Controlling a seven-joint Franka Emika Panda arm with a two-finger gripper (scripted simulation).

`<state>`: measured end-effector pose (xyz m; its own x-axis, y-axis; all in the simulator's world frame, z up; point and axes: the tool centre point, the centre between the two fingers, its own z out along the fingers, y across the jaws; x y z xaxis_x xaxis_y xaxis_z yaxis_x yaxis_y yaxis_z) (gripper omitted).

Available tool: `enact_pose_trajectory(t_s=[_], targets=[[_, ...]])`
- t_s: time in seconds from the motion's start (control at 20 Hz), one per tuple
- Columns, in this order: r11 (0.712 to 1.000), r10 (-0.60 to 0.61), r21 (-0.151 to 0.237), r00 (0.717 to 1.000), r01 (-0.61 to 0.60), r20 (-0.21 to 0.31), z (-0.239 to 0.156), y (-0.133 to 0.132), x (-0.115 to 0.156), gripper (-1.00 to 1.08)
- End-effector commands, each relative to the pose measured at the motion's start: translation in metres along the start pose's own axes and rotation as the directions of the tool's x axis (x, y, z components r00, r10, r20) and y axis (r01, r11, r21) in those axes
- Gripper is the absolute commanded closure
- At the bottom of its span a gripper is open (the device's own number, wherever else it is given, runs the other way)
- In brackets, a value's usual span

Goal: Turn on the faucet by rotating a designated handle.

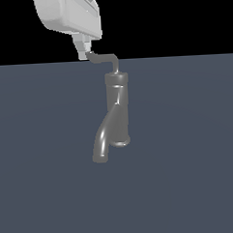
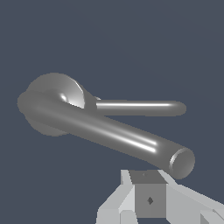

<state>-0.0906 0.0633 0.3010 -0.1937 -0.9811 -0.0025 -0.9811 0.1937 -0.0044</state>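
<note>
Exterior view: handle (image 1: 105, 59) is seen running sideways from faucet (image 1: 116, 108) cap, tip just under pincer (image 1: 84, 53); contact and pincer opening cannot be told.

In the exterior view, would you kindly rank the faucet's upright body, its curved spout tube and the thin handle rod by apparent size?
1. Upright body, largest.
2. Curved spout tube, shorter and slightly slimmer.
3. Handle, clearly the thinnest and smallest.

The gripper sits at the handle's tip, possibly hiding a little of it.
</note>
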Motion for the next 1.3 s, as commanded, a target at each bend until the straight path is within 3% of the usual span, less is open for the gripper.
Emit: enact_pose_trajectory(t_s=[0.0,0.1,0.85,0.9,0.95,1.25], targets=[[1.000,0.007,-0.004,1.000,-0.007,-0.002,0.000,0.008,0.010,1.08],[1.000,0.000,-0.001,1.000,0.000,-0.001,0.000,0.005,0.004,1.08],[1.000,0.006,-0.004,1.000,-0.006,-0.002,0.000,0.013,0.086,1.08],[1.000,0.006,-0.004,1.000,-0.006,-0.002,0.000,0.013,0.086,1.08],[1.000,-0.029,-0.002,1.000,0.029,-0.003,0.000,0.014,0.064,1.08],[1.000,-0.017,-0.003,1.000,0.017,-0.003,0.000,-0.004,0.091,1.08]])
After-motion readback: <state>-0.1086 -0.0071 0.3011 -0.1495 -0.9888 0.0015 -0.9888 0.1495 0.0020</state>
